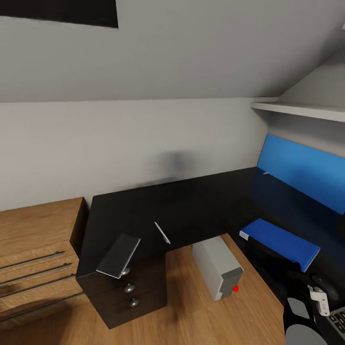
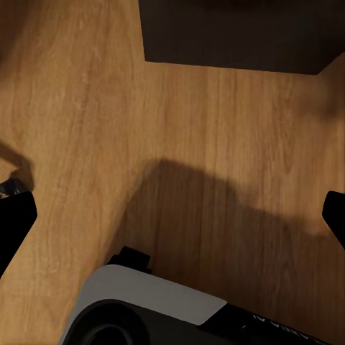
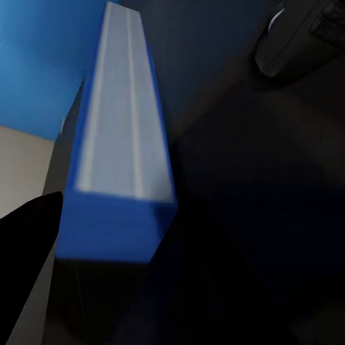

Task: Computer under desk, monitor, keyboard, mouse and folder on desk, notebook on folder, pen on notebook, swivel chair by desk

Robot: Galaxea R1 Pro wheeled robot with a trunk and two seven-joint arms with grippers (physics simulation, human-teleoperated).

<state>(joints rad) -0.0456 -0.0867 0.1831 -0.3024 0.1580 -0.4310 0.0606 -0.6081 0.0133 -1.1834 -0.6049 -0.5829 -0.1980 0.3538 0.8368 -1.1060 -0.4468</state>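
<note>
Folder lies tilted on the desk, on the R wing of the black L-top, near the mouse and a corner of keyboard at the frame's lower R edge; that fits the brief's "next to the mouse" spot, so you likely want it left there as the base for the stack; in the R wrist view its white spine runs away from the camera w/ one dark finger just beside it, other finger out of frame, so can't tell whether the R gripper is parted or closed; L gripper hangs over bare wood floor, tips wide apart, holding nothing. Notebook overhangs the desk's front corner above the drawer knobs, pen lies loose near it; both well apart from the folder, so prob. next to fetch. Computer sits on the floor in the desk's inner corner, red dot on its front. Monitor shows as a blue slab at R. White label on the folder's end, lettering on the robot's base.
</note>
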